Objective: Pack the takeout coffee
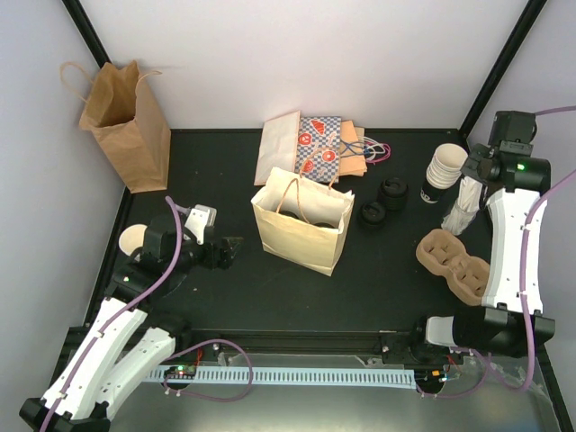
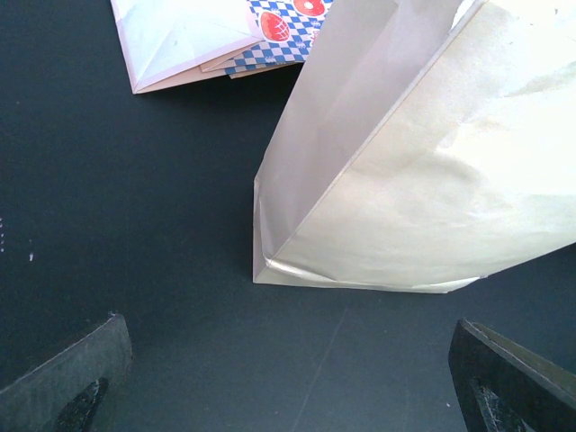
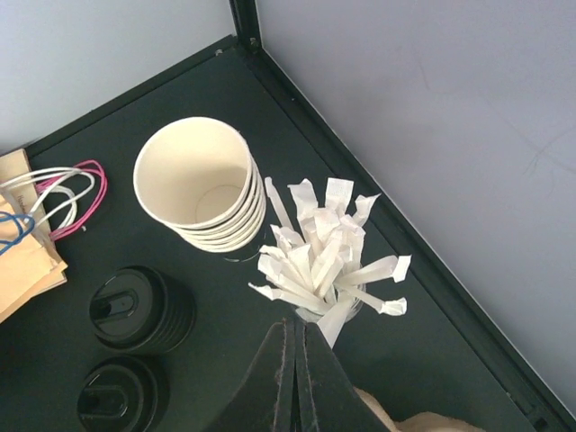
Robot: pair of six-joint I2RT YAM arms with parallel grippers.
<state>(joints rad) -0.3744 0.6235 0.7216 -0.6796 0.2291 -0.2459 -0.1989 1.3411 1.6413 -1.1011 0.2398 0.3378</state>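
- The stack of white paper cups (image 3: 202,184) stands at the upper right of the overhead view, near the back right corner of the black table (image 1: 216,171); the cups are nested, and the top one is open, its inside showing white down to the base.
- What looks like a single pale cup (image 1: 133,240) sits at the left edge, just beside the left arm; I cannot tell what is in it.
- The cream handled bag (image 1: 301,220) stands upright in the middle of the overhead view, mouth open and handles up; its inside is pale, with black round things in it.
- The brown paper bag (image 1: 126,126) stands open at the upper left, against the wall.
- The flat bags (image 1: 310,148), one checked blue with red marks, lie piled behind the cream bag.
- Two piles of black lids (image 3: 139,310) sit between the flat bags and the cup stack.
- The bundle of white sticks (image 3: 324,261) fans out of a holder just beside the cups; the cardboard cup carrier (image 1: 454,261) lies below it at the right.
- The left gripper (image 2: 288,360) has its jaws spread wide, holding nothing, facing the cream bag's lower corner.
- The right gripper (image 3: 295,360) has its fingers pressed together on nothing, hanging just by the sticks.
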